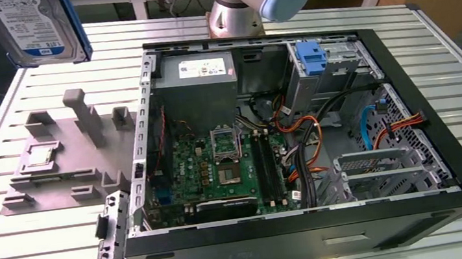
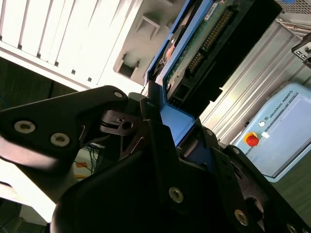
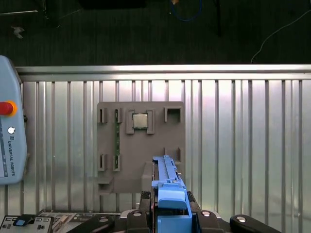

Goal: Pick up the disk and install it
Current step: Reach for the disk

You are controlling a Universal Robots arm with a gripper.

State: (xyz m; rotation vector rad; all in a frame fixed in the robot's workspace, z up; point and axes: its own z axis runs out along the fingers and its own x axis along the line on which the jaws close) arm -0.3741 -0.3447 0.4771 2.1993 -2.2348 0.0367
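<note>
Pinching the disk (image 1: 32, 28) by its blue carrier bracket, the gripper (image 3: 170, 218) has its black fingers (image 2: 156, 127) pressed against the bracket's two sides, with the drive's edge jutting out past them in both wrist views. The disk hangs in the air outside the computer case (image 1: 313, 241), off the case's side toward the exterior view's left and well above it. It stands nearly upright, its labelled face turned to the exterior camera. Beneath it, just beside the case on the slatted table (image 1: 45, 255), lies the grey fixture (image 3: 141, 145) with a small chip (image 3: 140, 121) seated in one pocket. The step in hand looks like the carry toward the case, so the hold matters most: the plastic bracket is likely to flex, and a firm, square pinch should stop the drive twisting. Inside the case, at the corner far from the fixture, a drive bay holds a bare blue bracket (image 1: 312, 61). Orange cables (image 1: 299, 131) loop just beside that bay, so a high, slow path over the case wall would probably avoid snagging them.
</note>
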